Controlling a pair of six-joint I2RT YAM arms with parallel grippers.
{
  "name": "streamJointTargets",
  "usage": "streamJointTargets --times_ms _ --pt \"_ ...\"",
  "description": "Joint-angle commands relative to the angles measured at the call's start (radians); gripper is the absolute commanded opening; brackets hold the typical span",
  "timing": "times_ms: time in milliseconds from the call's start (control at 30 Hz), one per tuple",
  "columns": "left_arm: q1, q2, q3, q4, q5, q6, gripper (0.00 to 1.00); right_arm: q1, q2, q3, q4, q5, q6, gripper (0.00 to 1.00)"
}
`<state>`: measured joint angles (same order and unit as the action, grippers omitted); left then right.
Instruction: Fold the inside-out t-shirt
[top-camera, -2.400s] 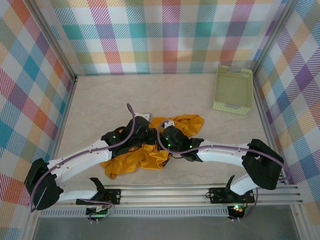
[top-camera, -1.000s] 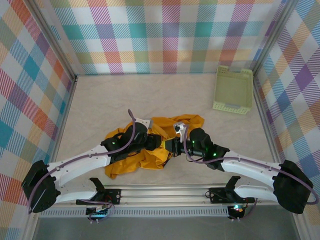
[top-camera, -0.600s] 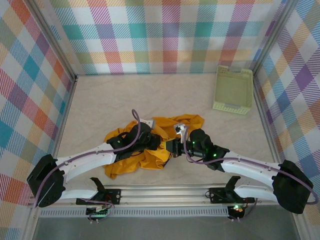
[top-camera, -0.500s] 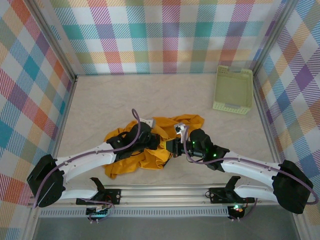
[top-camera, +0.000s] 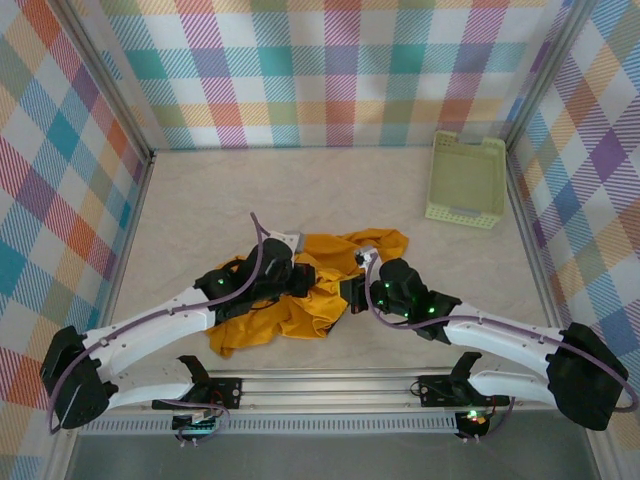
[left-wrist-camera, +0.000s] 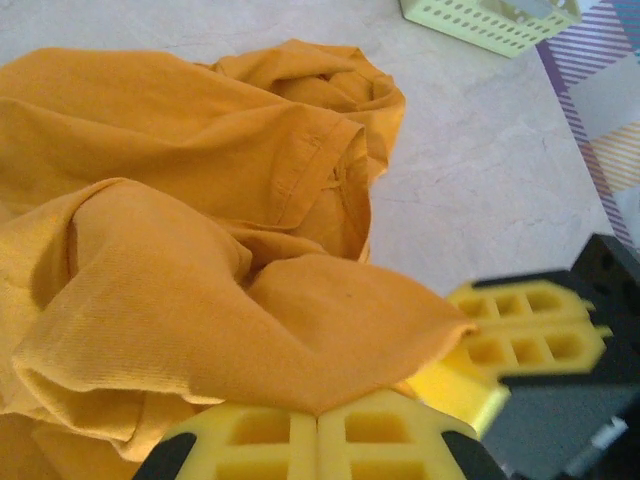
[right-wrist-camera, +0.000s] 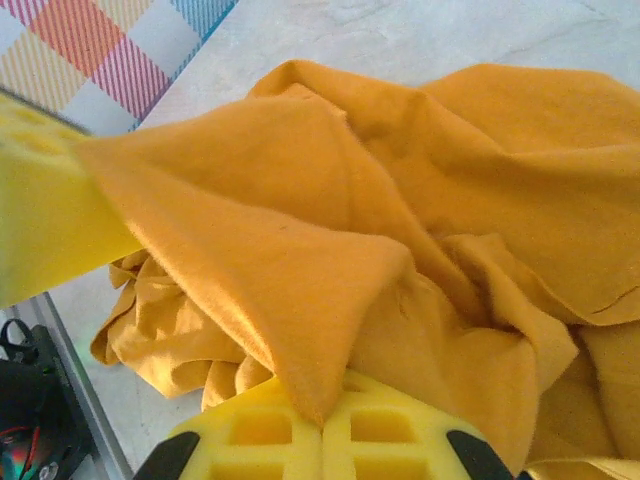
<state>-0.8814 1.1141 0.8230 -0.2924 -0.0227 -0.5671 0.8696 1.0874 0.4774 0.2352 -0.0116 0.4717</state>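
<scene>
The inside-out t-shirt (top-camera: 285, 318) is a crumpled mustard-yellow heap at the middle of the table. My two grippers meet over its centre, fingertips nearly touching. The left gripper (top-camera: 318, 284) is shut on a raised fold of the shirt (left-wrist-camera: 200, 150); in the left wrist view its yellow fingers (left-wrist-camera: 260, 440) pinch the tip of that fold. From the right, my right gripper (top-camera: 346, 291) is shut on the same ridge of shirt cloth (right-wrist-camera: 500, 150), its yellow pads (right-wrist-camera: 380, 440) pressed together on the point. No print or tag shows.
A pale green plastic basket (top-camera: 466, 180) stands at the back right, by the wall. Bare marbled tabletop (top-camera: 200, 200) lies around the shirt. Plaid walls close in the left, back and right. A metal rail (top-camera: 330, 385) runs along the near edge.
The left gripper has shut on the shirt fold. Its wrist has drawn slightly back and left, stretching the cloth between both grippers. The right gripper has kept its hold.
</scene>
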Motion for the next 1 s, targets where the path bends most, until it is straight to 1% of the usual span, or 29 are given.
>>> streamJointTargets --times_ms 0,133,233,367,467,533,633,767,833,933,967 --pt "-0.004 -0.050 0.022 -0.046 0.002 0.017 0.00 -0.030 -0.009 0.021 -0.082 0.049 -0.026 0.13" --pt "-0.004 -0.056 0.043 -0.049 0.015 0.025 0.00 -0.040 -0.048 0.048 -0.170 0.080 -0.025 0.27" --pt "-0.004 -0.038 0.071 -0.063 0.010 0.028 0.00 -0.030 -0.109 0.064 -0.229 0.067 -0.037 0.35" --pt "-0.002 -0.004 0.122 -0.085 -0.006 0.034 0.00 0.053 -0.209 0.075 -0.270 0.075 -0.064 0.39" --pt "0.004 0.010 0.152 -0.089 -0.005 0.033 0.00 0.112 -0.227 0.077 -0.238 0.040 -0.045 0.40" --pt "0.007 0.023 0.177 -0.097 0.001 0.035 0.00 0.149 -0.199 0.082 -0.192 0.014 -0.034 0.39" --pt "0.009 0.041 0.201 -0.105 0.003 0.038 0.00 0.202 -0.117 0.109 -0.138 0.011 -0.031 0.39" --pt "0.008 0.054 0.221 -0.126 -0.006 0.040 0.00 0.210 -0.002 0.140 -0.044 -0.052 -0.008 0.39" --pt "0.007 0.059 0.228 -0.137 -0.009 0.041 0.00 0.211 0.044 0.159 -0.042 -0.022 -0.001 0.39" --pt "0.007 0.054 0.227 -0.143 -0.009 0.041 0.00 0.199 0.096 0.187 -0.097 0.135 0.018 0.38" --pt "0.009 0.051 0.225 -0.146 -0.009 0.042 0.00 0.181 0.100 0.183 -0.094 0.153 0.024 0.38"
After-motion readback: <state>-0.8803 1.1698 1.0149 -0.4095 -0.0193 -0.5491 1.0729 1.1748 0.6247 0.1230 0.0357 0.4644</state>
